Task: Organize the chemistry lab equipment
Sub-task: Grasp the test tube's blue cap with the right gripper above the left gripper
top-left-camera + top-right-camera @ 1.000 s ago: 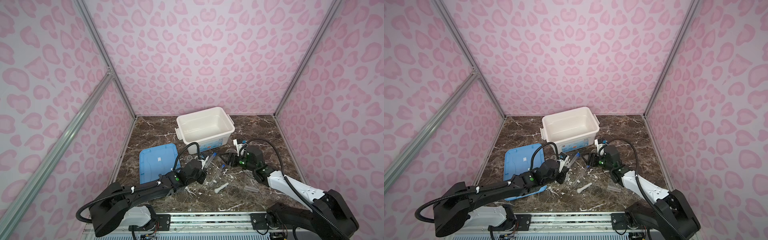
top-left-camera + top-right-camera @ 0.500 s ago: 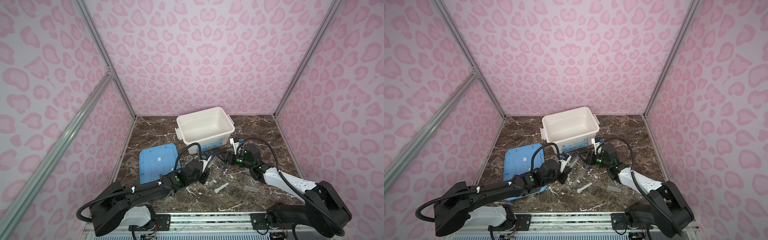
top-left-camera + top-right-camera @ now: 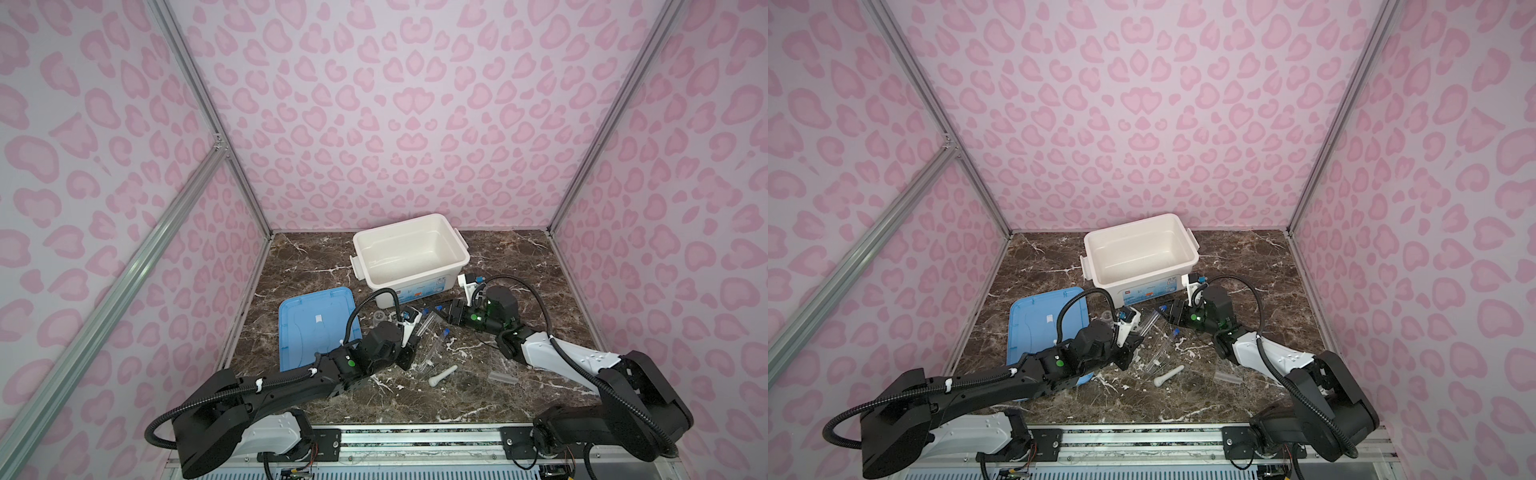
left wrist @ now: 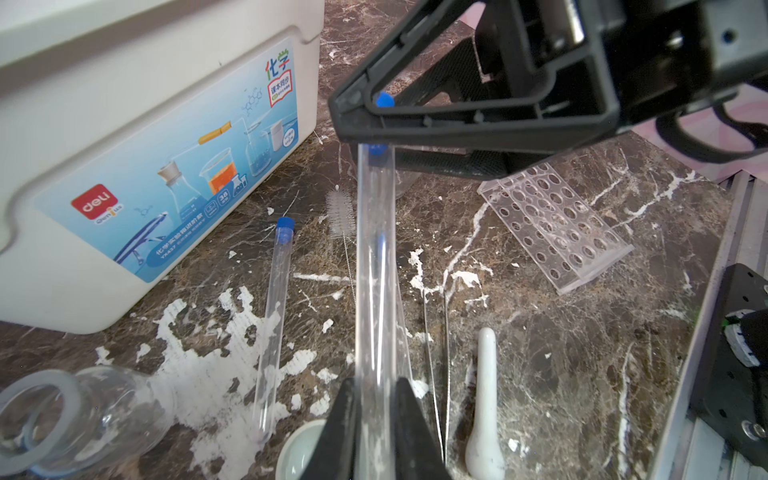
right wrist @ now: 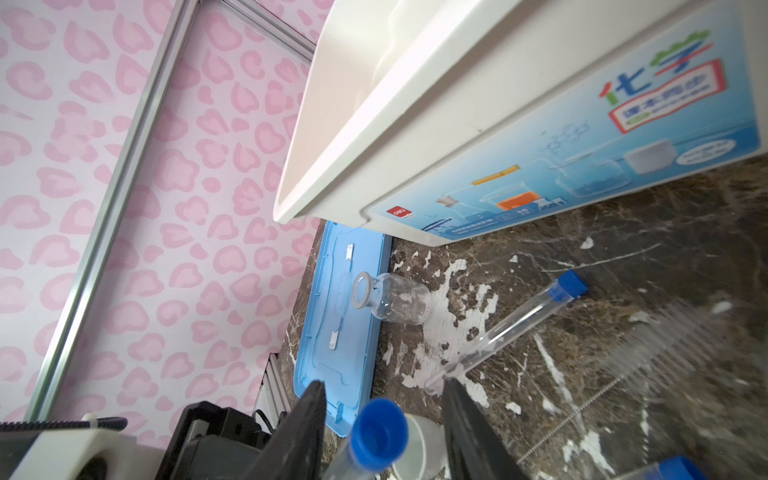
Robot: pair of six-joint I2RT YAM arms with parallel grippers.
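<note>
The held test tube is pinched along its clear body between the fingers of the left gripper, which press on both sides; its blue cap lies between the fingers of the right gripper, which are spread with a gap on each side. The left arm stretches low over the marble from the front; the right arm reaches in low, wrist bent toward the centre, just before the white bin.

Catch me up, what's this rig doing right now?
The left gripper is shut on a clear test tube near its closed end. The right gripper has its jaws open on either side of that tube's blue cap, not gripping yet. A second tube, the pestle and the tube rack lie loose on the table.
</note>
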